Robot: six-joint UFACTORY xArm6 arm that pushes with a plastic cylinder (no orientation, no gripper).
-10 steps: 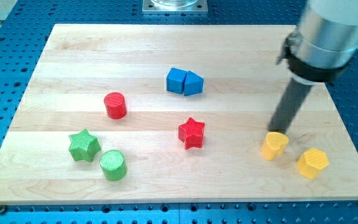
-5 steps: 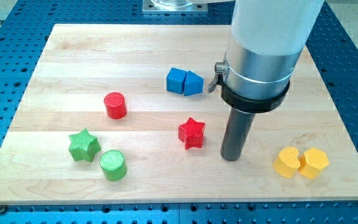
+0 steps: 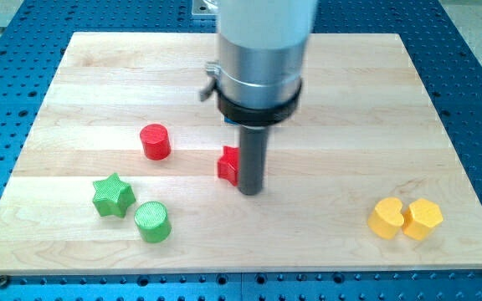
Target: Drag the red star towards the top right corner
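Note:
The red star (image 3: 228,165) lies near the middle of the wooden board (image 3: 74,100), partly hidden behind my rod. My tip (image 3: 249,191) rests on the board touching the star's right side, slightly toward the view's bottom. The rod and arm body cover the star's right half and most of the blue blocks, of which only a sliver (image 3: 228,120) shows above the star.
A red cylinder (image 3: 155,141) stands left of the star. A green star (image 3: 113,195) and a green cylinder (image 3: 151,221) sit at the lower left. Two yellow blocks (image 3: 387,218) (image 3: 422,218) touch each other at the lower right.
My tip swept from the right side to the left, nudging one yellow block against the other, then reached the red star and pushed it left and slightly up.

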